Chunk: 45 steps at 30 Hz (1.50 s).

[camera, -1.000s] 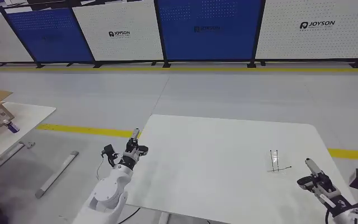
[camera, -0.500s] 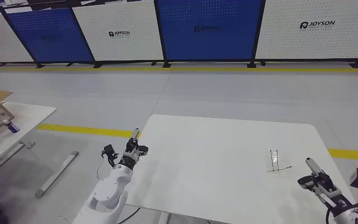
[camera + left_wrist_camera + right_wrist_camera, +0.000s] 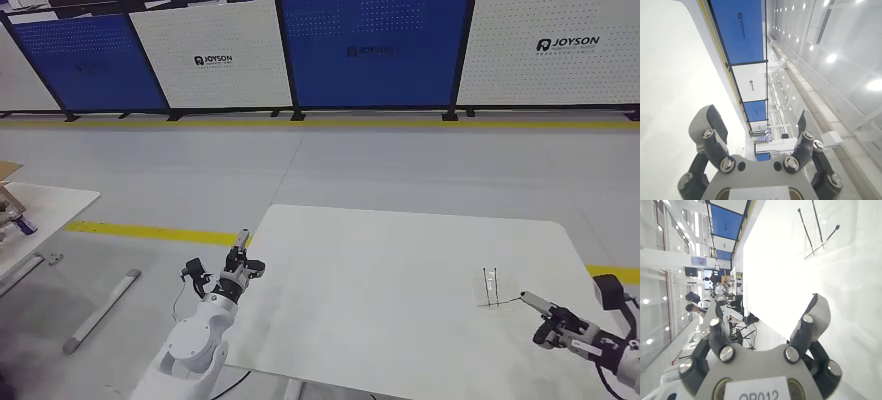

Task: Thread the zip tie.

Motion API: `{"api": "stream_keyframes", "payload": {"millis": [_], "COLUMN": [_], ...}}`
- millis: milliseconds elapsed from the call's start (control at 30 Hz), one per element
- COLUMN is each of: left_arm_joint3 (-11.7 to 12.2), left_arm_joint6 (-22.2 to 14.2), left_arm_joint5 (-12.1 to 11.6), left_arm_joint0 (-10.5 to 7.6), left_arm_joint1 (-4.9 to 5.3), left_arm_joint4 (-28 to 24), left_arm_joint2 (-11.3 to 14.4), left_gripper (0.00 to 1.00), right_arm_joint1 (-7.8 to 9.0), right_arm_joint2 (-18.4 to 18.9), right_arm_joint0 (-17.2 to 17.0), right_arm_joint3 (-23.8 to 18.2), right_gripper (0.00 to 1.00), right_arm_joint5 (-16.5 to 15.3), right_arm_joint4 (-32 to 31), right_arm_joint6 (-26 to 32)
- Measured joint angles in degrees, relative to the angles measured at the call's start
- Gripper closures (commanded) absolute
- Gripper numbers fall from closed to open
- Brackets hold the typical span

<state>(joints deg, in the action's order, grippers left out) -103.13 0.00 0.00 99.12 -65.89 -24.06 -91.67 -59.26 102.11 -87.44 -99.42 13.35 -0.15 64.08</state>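
**Jaws wide, nothing held**

On the white table (image 3: pixel 400 290), the left gripper (image 3: pixel 757 109) sits at the left edge, spread wide and aimed along that edge. The right gripper (image 3: pixel 764 299) is well above the near right corner, also wide and empty. It is near the black zip ties (image 3: pixel 490 285), which lie flat on the table's right side.

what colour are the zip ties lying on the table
The zip ties are black, seen best in the right wrist view.
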Motion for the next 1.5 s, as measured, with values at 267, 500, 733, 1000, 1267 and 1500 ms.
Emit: {"api": "stream_keyframes", "payload": {"millis": [267, 500, 733, 1000, 1267, 1500], "left_arm_joint3": [0.0, 0.0, 0.0, 0.0, 0.0, 0.0], "left_arm_joint6": [0.0, 0.0, 0.0, 0.0, 0.0, 0.0], "left_arm_joint5": [0.0, 0.0, 0.0, 0.0, 0.0, 0.0], "left_arm_joint0": [0.00, 0.00, 0.00, 0.00, 0.00, 0.00], "left_arm_joint1": [0.00, 0.00, 0.00, 0.00, 0.00, 0.00], "left_arm_joint4": [0.0, 0.0, 0.0, 0.0, 0.0, 0.0], "left_arm_joint2": [0.0, 0.0, 0.0, 0.0, 0.0, 0.0], "left_gripper": [0.00, 0.00, 0.00, 0.00, 0.00, 0.00], "right_arm_joint1": [-0.01, -0.01, 1.68, 3.17, 3.91, 3.90], "right_arm_joint2": [0.1, 0.1, 0.0, -8.4, -13.1, -13.1], "right_arm_joint0": [-0.3, -0.3, 4.2, 15.9, 20.7, 20.7], "right_arm_joint3": [-0.2, -0.2, 0.5, 8.7, 13.8, 13.8], "right_gripper": [0.00, 0.00, 0.00, 0.00, 0.00, 0.00], "right_arm_joint5": [-0.2, -0.2, -4.3, -4.8, -5.4, -5.5], "right_arm_joint4": [0.1, 0.1, -9.4, -21.3, -19.9, -19.9], "right_arm_joint6": [-0.1, -0.1, 7.2, 15.5, 15.6, 15.6]}}
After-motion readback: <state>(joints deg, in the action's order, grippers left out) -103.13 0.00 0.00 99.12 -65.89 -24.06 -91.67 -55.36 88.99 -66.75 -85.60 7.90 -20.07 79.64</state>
